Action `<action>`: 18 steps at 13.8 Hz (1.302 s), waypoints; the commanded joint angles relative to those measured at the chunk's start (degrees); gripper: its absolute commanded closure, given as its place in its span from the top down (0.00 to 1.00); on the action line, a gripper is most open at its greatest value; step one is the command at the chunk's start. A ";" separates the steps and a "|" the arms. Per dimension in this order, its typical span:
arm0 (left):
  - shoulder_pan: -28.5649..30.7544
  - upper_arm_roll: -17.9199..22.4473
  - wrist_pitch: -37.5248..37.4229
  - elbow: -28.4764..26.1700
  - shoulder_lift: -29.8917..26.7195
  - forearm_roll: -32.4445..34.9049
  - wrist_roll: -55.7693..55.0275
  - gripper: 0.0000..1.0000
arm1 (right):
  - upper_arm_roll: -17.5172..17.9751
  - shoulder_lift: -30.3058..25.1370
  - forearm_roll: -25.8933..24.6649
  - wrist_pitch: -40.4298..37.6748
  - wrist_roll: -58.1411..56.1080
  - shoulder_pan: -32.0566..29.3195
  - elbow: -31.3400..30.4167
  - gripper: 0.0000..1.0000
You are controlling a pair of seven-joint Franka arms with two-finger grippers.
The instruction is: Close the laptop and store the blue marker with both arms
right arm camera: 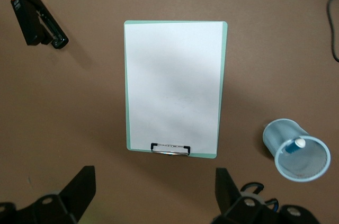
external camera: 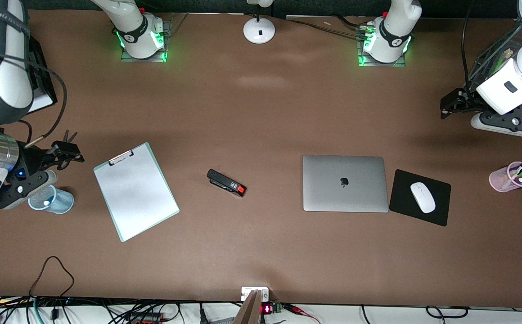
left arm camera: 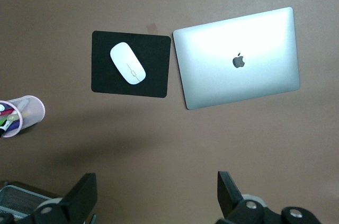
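Laptop (external camera: 345,183) lies lid-up, already shut, flat on the table (external camera: 261,112) w/ logo up, just beside the black mouse pad (external camera: 420,197) carrying the white mouse (external camera: 422,197). Blue marker (right arm camera: 293,145) stands in the blue mesh cup (external camera: 54,200) at the right arm's end, white tip showing, so both jobs look done. Judging: laptop is stiff, fairly heavy, smooth metal, likely slippery, best taken by a lid edge; marker is light, rigid, pinch mid-barrel. Left gripper (external camera: 452,102) hangs over the table near the pink cup (external camera: 510,176), jaws apart, nothing held. Right gripper (external camera: 65,152) hangs beside the clipboard (external camera: 136,191), jaws apart, empty. Stapler (external camera: 226,182) lies btw clipboard and laptop.
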 commanded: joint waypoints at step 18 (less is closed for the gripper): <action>-1.03 0.00 -1.16 1.40 0.29 2.16 1.36 1.00 | -0.30 -21.43 -4.93 2.44 31.11 2.30 -20.14 1.00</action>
